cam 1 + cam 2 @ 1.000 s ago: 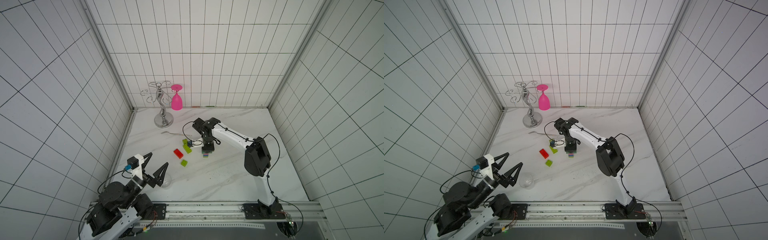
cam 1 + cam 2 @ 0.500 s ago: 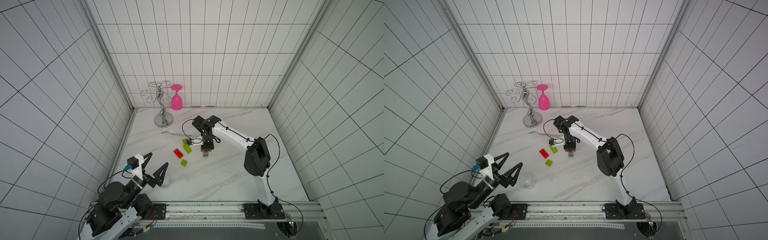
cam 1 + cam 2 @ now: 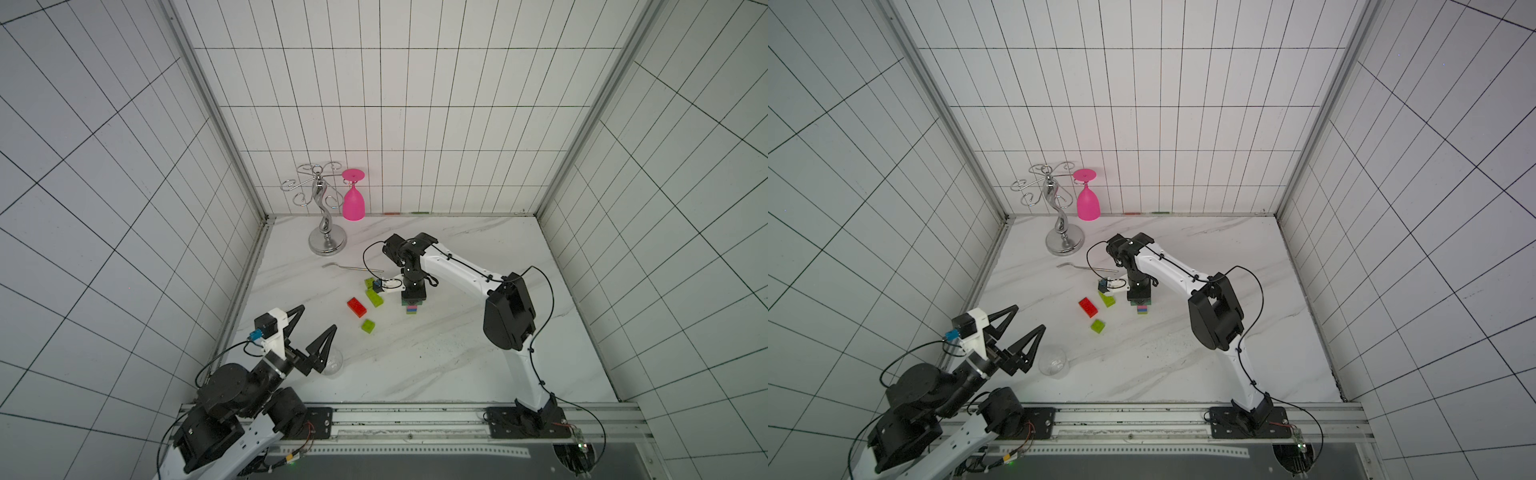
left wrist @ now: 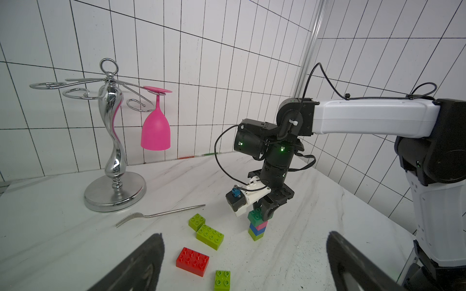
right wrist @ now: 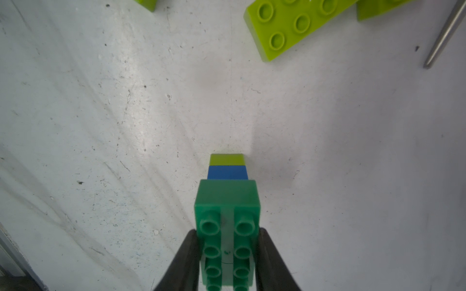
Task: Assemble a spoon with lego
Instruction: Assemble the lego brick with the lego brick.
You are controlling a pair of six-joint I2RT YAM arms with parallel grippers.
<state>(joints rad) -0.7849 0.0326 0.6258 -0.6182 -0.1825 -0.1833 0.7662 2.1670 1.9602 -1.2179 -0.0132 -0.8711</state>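
The lego stack [image 4: 257, 229] is topped by a dark-green brick [image 5: 227, 196] pinched in the right gripper [image 5: 228, 233]; the left gripper [image 3: 316, 318] is spread wide and empty

My arms [image 3: 453, 268] are white with black joints and thin black cables [image 3: 544, 291]. My left claw [image 3: 318, 318] has black triangular fingers [image 3: 331, 333], a blue plug [image 3: 254, 334] behind.
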